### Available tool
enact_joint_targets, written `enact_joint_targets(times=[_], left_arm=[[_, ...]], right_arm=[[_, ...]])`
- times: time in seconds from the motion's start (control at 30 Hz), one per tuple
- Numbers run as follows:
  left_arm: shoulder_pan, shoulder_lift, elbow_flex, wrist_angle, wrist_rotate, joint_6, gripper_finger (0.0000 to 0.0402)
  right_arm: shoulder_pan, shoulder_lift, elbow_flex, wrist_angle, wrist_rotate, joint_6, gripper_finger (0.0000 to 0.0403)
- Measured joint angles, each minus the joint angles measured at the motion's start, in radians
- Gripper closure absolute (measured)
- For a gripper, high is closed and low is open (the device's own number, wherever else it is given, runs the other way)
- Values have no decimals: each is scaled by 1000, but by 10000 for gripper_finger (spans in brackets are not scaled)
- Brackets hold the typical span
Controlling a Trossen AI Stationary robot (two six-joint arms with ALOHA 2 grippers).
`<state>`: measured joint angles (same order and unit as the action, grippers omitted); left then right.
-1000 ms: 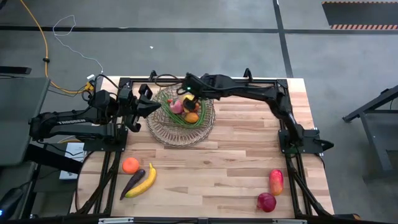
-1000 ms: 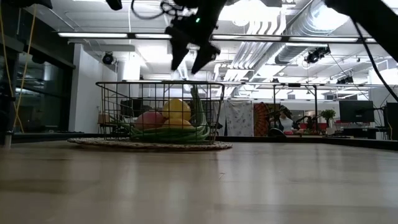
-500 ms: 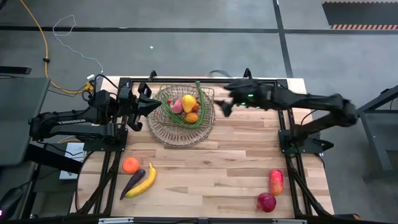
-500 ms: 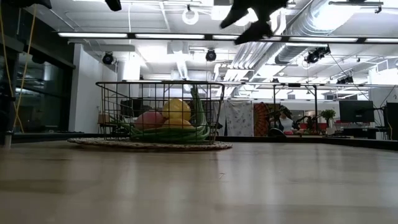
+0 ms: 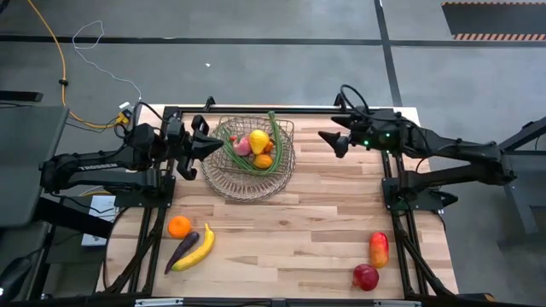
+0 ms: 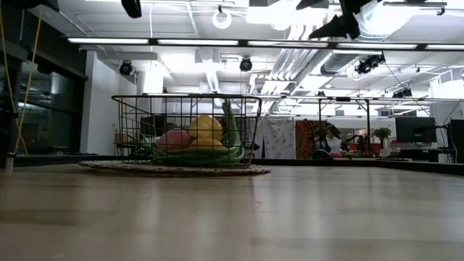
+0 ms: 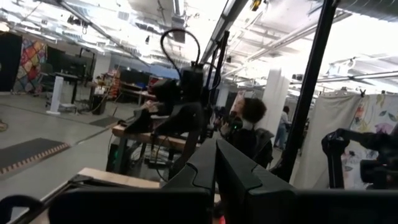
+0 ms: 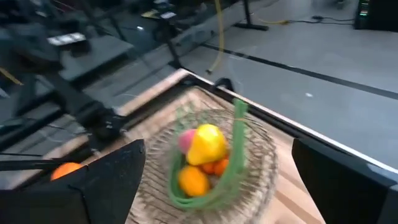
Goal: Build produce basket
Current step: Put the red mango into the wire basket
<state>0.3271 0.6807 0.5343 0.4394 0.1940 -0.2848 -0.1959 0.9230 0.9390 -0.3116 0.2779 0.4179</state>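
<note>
Right now your right gripper point(image 5: 331, 141) hangs in the air over the far right part of the table point(image 5: 324, 213), well clear of the basket point(image 5: 252, 181) and with its fingers spread wide and nothing between them; in the low view it shows only as a dark shape near the ceiling lights point(image 6: 335, 27). Your left gripper point(image 5: 215, 146) hangs high above the table, just left of the basket, with its fingers pressed together, holding nothing. The basket stands on a woven mat point(image 6: 174, 169) at the far side of the table, left of centre, and it already holds a yellow pear on top, a reddish fruit point(image 5: 243, 146) beside it, an orange fruit point(image 5: 264, 159) below the pear, and long green beans point(image 5: 275, 145) curving around the pile and poking up over the rim. From the right wrist view the same pile shows — pear point(image 8: 207, 144) uppermost, beans point(image 8: 231, 158) looping round it — though that picture is smeared, so the small reddish pieces under the pear could be carrots or chilli; you cannot tell. Outside the basket, at the near left, lie an orange point(image 5: 178, 226), an eggplant point(image 5: 182, 251) and a banana point(image 5: 196, 249) close together, the eggplant touching the banana. At the near right a long red-and-yellow fruit and a round dark-red one rest just beside each other.
</note>
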Motion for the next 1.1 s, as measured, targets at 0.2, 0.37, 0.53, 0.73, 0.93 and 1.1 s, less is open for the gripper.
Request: enact_joint_targets(times=[0.2,0.37,0.53,0.73,0.93,1.1], left_arm=[[0,0,0,-6,3,-27,402],[0,0,0,-14,-5,-15,401],[0,0,0,-42,-16,0,402],[0,0,0,-58,4,0,401],[0,14,0,-55,2,0,402],[0,69,0,-59,1,0,401]], right_arm=[[0,27,0,126,-188,-38,9],[1,64,0,204,-245,-158,9],[19,87,0,231,-271,-175,9],[34,85,0,228,-277,-192,9],[67,85,0,227,-279,-227,9],[88,85,0,226,-270,-242,9]])
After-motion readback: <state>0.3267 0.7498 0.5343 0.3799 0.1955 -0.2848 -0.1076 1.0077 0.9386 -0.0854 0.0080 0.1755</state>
